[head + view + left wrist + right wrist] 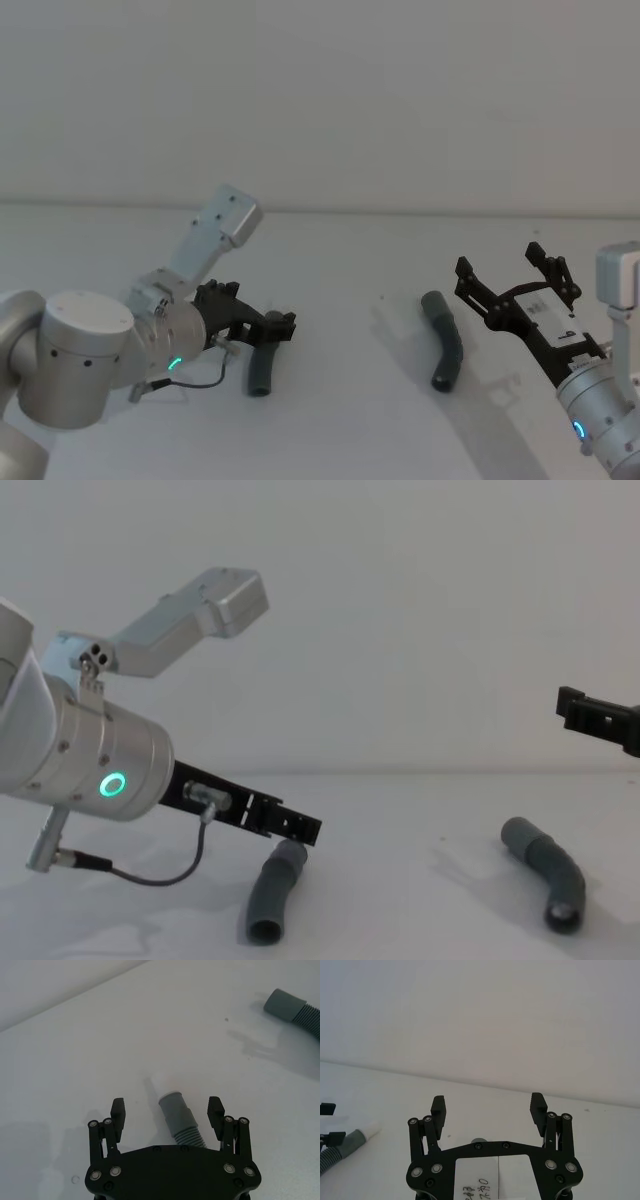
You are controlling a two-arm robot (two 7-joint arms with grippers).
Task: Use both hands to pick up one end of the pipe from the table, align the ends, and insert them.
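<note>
Two dark grey pipe pieces lie apart on the white table (350, 400). The left piece (263, 370) (275, 890) has a collar end with a small white tip (370, 1130). My left gripper (280, 328) (167, 1106) (295, 825) is low over that end and open, and the collar (175, 1110) sits between its fingers with a gap on each side. The right piece (445, 340) (548, 870) (295, 1007) lies bent, its socket mouth toward me. My right gripper (499, 259) (488, 1104) (590, 712) hangs open and empty, raised to the right of that piece.
A thin cable (150, 875) loops under the left wrist, close to the table. Bare table (360, 330) stretches between the two pieces and toward the wall behind.
</note>
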